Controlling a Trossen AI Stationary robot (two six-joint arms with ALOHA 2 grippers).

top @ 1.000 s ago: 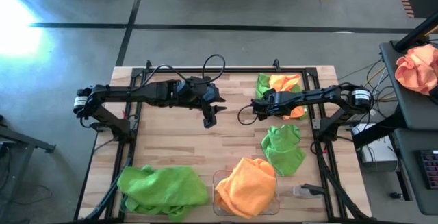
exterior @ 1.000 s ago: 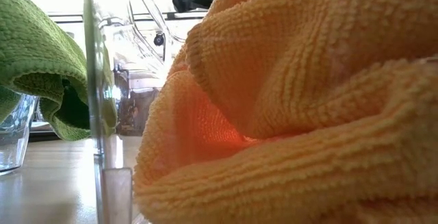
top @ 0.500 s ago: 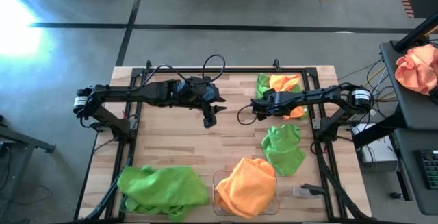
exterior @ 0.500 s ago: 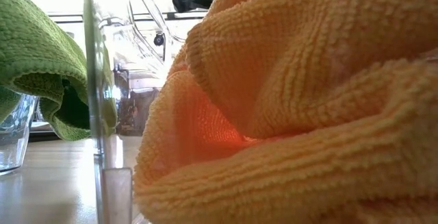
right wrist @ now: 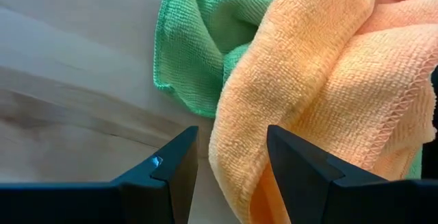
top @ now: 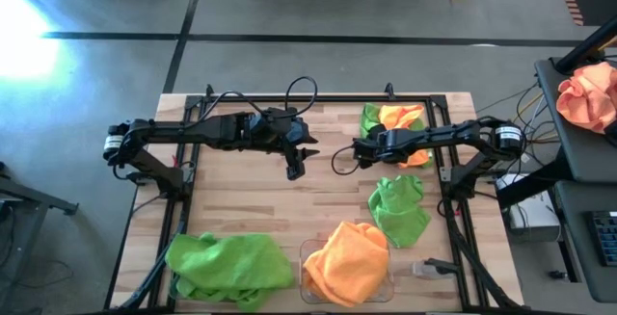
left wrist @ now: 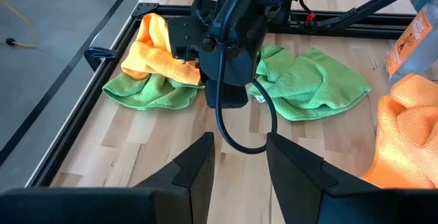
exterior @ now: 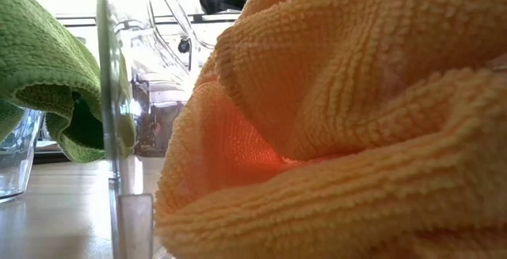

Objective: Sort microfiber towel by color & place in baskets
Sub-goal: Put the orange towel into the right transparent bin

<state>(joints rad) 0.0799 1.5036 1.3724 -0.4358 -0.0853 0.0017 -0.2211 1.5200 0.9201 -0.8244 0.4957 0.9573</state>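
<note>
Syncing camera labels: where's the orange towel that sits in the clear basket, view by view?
High view: orange towel at bottom centre, heaped in the clear basket.
Low view: it fills the right of the picture, basket wall to its left.
Left wrist view: only an edge at the right border.
Right wrist view: not in it; the orange cloth there is the one in the far pile.
Shared landmark: the loose green towel, also in the left wrist view.

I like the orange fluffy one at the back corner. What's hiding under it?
A green towel lies under the orange towel, poking out at its edges. Anything else beneath is covered. The right gripper, open, hovers beside them.
</note>
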